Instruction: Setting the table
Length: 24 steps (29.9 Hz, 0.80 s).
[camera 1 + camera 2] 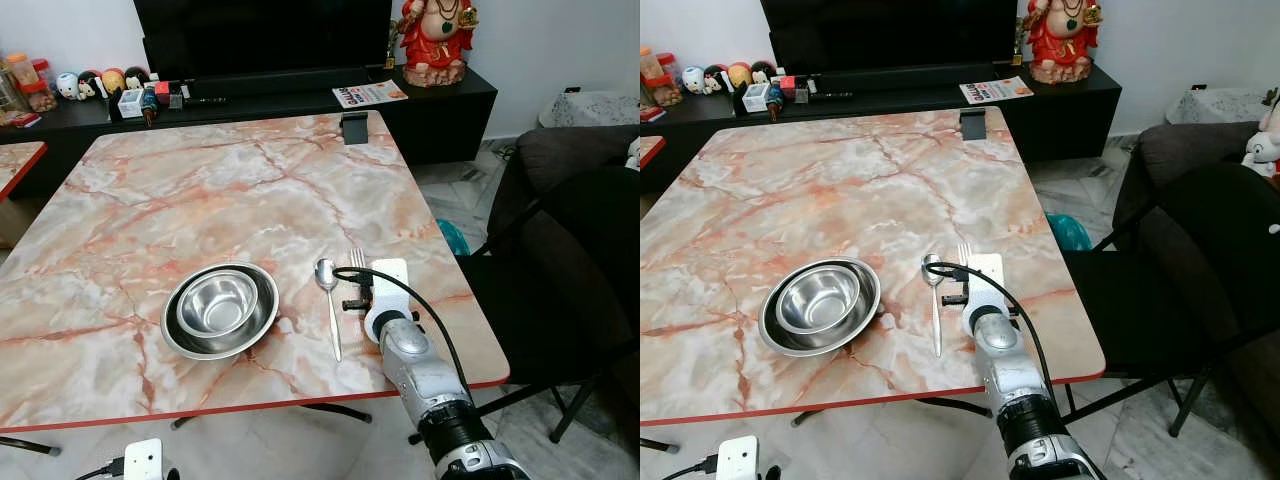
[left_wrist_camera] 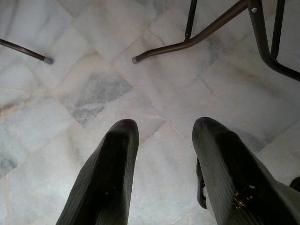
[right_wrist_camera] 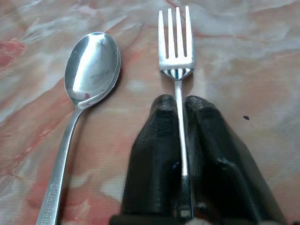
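Fork [image 3: 177,56]: flat on marble worktop [image 1: 200,190], just right of spoon [image 1: 328,300] | right gripper [image 3: 180,110]: fingers clamped on fork handle | nested steel bowls [image 1: 220,307]: left of spoon | left gripper [image 2: 164,136]: fingers apart, above floor

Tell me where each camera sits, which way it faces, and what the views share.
Left eye and right eye: on the head, looking forward and down at the table, bowls, spoon; right arm shows.
Left wrist: well above the floor, facing down at it and the table legs; left gripper open.
Right wrist: just above the table, looking along the right gripper, shut on the fork.
Shared: spoon and fork show in right wrist and eyes.
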Tool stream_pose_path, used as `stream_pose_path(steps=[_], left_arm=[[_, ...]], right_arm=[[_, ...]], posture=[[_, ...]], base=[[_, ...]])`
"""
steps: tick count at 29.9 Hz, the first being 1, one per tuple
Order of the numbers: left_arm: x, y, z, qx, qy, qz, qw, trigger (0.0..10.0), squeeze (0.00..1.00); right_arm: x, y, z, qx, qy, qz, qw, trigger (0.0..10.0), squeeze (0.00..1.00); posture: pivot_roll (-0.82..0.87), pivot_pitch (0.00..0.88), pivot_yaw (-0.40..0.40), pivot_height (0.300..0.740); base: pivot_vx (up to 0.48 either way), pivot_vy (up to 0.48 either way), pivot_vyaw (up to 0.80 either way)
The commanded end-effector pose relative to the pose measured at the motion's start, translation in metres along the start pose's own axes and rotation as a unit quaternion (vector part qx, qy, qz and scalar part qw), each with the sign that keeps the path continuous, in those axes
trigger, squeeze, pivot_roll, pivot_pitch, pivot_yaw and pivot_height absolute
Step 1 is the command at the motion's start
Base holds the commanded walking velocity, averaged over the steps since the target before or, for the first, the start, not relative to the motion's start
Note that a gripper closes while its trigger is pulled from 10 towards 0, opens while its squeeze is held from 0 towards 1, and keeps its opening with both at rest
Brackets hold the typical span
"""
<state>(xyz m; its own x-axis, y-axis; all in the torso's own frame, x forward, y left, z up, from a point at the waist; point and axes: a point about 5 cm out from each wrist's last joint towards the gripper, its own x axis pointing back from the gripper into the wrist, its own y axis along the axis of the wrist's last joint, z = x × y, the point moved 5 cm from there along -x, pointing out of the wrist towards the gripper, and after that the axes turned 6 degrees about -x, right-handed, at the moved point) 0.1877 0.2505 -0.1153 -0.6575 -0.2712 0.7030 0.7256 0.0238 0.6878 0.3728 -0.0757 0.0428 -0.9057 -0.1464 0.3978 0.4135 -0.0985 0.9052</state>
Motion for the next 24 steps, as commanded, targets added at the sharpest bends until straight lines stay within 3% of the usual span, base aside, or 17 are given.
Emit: stream_pose_path(steps=[1, 13, 14, 15, 16, 17, 24], left_arm=[[0.000, 0.001, 0.000, -0.008, -0.002, 0.000, 1.000, 10.0, 0.00], [0.000, 0.001, 0.001, -0.010, -0.001, 0.000, 1.000, 10.0, 0.00], [0.000, 0.001, 0.001, -0.009, -0.001, 0.000, 1.000, 10.0, 0.00], [0.000, 0.001, 0.001, -0.009, 0.000, 0.000, 1.000, 10.0, 0.00], [0.000, 0.001, 0.001, -0.009, 0.000, 0.000, 1.000, 10.0, 0.00], [-0.001, 0.001, 0.001, -0.009, 0.000, 0.000, 1.000, 10.0, 0.00], [-0.001, 0.004, 0.001, -0.009, 0.000, -0.002, 1.000, 10.0, 0.00]], right_arm=[[0.001, 0.005, 0.005, 0.004, 0.006, -0.006, 1.000, 10.0, 0.99], [0.001, 0.009, 0.008, 0.006, 0.013, -0.015, 1.000, 10.0, 0.99], [0.001, 0.011, 0.008, 0.004, 0.014, -0.020, 1.000, 10.0, 0.66], [0.001, 0.013, 0.009, 0.003, 0.015, -0.024, 1.000, 10.0, 0.66], [0.001, 0.015, 0.009, 0.001, 0.017, -0.029, 0.999, 10.0, 0.05], [0.002, 0.018, 0.010, -0.002, 0.018, -0.035, 0.999, 10.0, 0.00], [0.006, 0.047, 0.016, -0.016, 0.036, -0.103, 0.994, 10.0, 0.00]], posture=[[0.00, 0.008, 0.064, 0.732], [0.00, 0.005, 0.063, 0.732], [0.00, 0.005, 0.063, 0.732], [0.00, 0.005, 0.063, 0.732], [0.00, 0.005, 0.063, 0.732], [0.00, 0.005, 0.063, 0.732], [0.00, 0.000, 0.064, 0.732]], base=[[0.000, 0.000, 0.00], [0.000, 0.000, 0.00], [0.000, 0.000, 0.00], [0.000, 0.000, 0.00], [0.000, 0.000, 0.00], [0.000, 0.000, 0.00], [0.000, 0.000, 0.00]])
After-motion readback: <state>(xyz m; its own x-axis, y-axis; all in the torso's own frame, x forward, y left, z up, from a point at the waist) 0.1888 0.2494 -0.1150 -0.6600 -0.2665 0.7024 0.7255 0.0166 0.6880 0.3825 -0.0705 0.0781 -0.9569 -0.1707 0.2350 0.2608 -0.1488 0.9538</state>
